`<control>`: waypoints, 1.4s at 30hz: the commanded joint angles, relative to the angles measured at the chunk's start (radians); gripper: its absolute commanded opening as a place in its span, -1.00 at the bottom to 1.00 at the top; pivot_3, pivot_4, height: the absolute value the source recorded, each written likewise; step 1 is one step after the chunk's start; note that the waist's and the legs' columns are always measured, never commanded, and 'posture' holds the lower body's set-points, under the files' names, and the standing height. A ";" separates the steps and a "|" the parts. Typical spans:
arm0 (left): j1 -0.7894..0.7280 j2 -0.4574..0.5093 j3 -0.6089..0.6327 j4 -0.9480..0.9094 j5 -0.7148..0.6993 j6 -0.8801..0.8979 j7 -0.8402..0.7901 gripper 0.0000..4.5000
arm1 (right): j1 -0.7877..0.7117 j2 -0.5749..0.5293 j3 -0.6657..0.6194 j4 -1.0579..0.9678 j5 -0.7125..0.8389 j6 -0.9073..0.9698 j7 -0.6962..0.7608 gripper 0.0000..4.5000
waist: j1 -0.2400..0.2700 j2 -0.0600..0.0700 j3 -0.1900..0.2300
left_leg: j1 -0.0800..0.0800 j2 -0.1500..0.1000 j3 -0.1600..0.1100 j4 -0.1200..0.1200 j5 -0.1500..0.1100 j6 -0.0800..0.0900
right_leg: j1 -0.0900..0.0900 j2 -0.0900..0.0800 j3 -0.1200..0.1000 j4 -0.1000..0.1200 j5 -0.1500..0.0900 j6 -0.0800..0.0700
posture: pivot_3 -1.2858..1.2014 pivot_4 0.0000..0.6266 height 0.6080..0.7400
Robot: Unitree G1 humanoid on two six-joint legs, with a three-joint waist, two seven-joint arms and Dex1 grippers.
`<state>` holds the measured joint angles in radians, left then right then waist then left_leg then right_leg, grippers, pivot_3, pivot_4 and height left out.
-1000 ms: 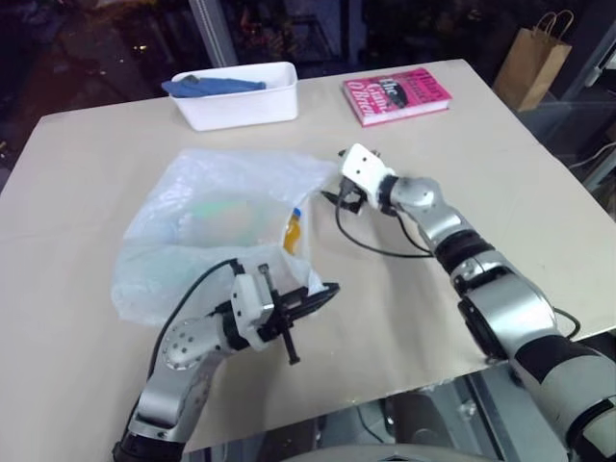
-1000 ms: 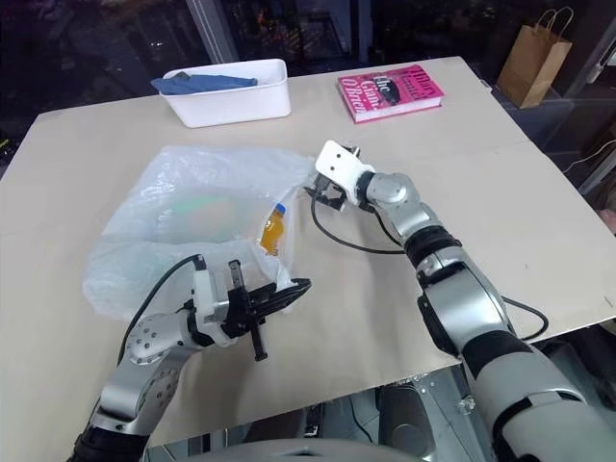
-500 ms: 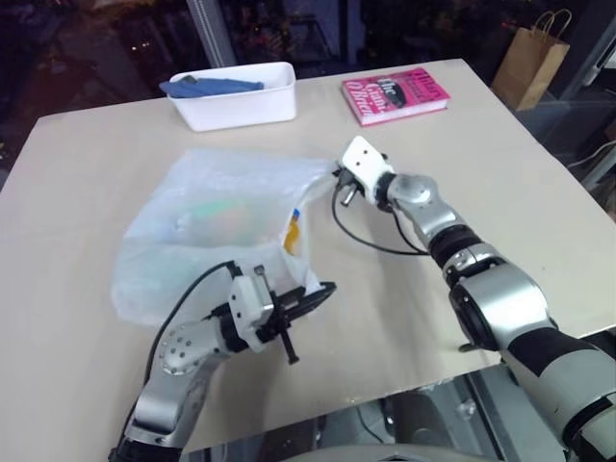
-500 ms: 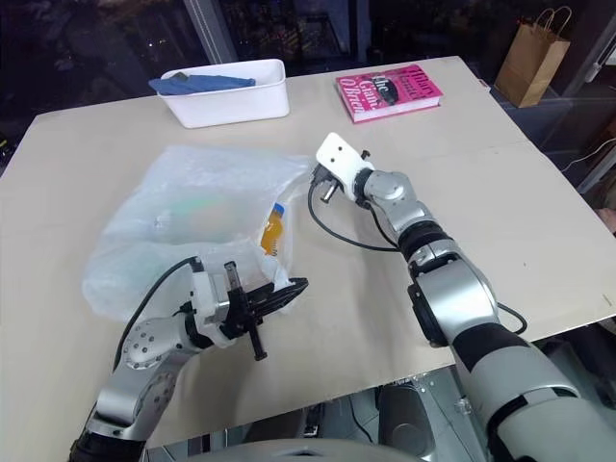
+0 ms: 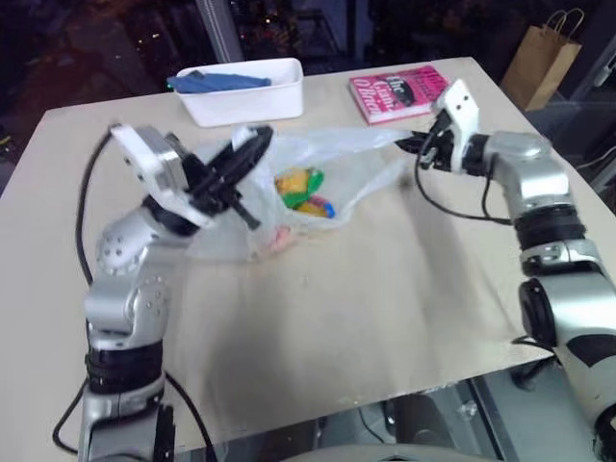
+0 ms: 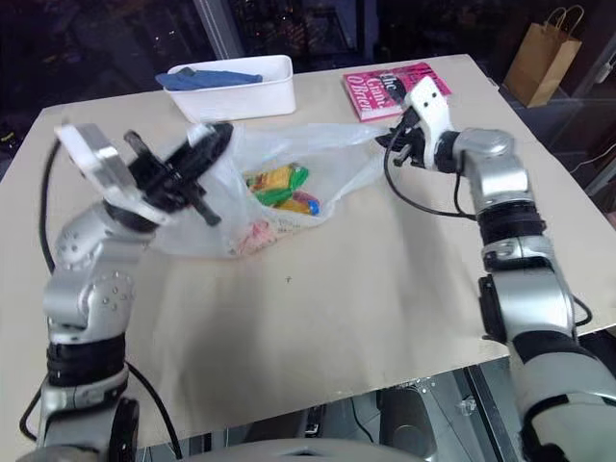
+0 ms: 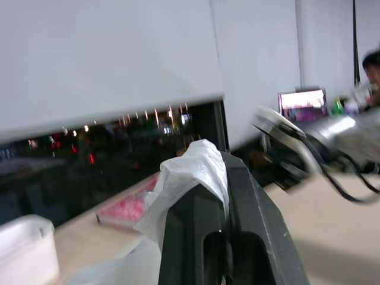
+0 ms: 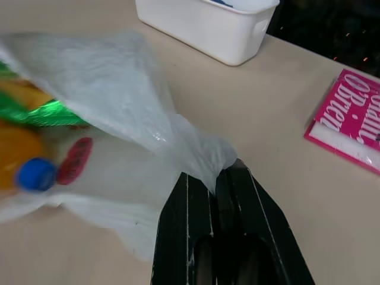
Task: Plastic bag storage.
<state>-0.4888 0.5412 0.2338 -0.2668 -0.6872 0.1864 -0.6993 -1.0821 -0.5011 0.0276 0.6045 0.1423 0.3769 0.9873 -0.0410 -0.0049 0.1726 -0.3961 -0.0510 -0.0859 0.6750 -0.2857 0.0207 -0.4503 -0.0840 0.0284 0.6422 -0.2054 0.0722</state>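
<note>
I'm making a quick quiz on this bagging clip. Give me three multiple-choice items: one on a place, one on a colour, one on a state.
1. Where is the white tub?
A. far side of the table
B. inside the bag
C. on the book

2. What colour is the book?
A. green
B. pink
C. black

3. How is the plastic bag held?
A. lying untouched
B. by one gripper
C. pinched by both the left gripper and the right gripper

Answers: 1 A, it stands near the far edge. 2 B, pink cover. 3 C, film is clamped in each.
</note>
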 commanded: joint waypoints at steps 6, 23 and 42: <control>-0.388 0.043 0.160 0.272 -0.117 0.060 0.064 -1.00 | -0.133 -0.180 -0.220 -0.158 0.156 0.233 -0.079 -0.97 | 0.001 0.000 0.000 | -0.002 -0.004 -0.002 0.002 0.000 0.000 | 0.000 -0.001 -0.002 -0.001 0.000 0.000 | 0.03 -0.52 1.00; -0.201 0.069 0.111 0.346 0.027 0.044 -0.069 -0.62 | 0.027 -0.256 -0.216 -0.318 0.320 0.373 0.043 -0.02 | 0.000 0.000 0.000 | -0.002 -0.004 -0.002 0.002 0.000 0.000 | 0.000 -0.002 -0.002 0.000 0.000 0.000 | 0.03 -0.52 1.00; 0.761 0.094 0.267 -0.211 -0.007 0.334 0.032 0.97 | 0.787 -0.147 -0.248 -0.630 0.325 0.151 -0.008 1.00 | 0.029 -0.002 -0.002 | 0.006 0.000 0.001 0.001 -0.001 0.002 | 0.006 -0.002 0.002 0.002 0.000 0.000 | 0.03 -0.52 1.00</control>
<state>0.2782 0.6312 0.5016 -0.4314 -0.7248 0.5700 -0.6808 -0.2793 -0.6288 -0.1992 0.0299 0.4815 0.5966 0.9768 -0.0124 -0.0070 0.1705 -0.3868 -0.0511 -0.0841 0.6769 -0.2867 0.0224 -0.4411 -0.0860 0.0309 0.6439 -0.2044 0.0723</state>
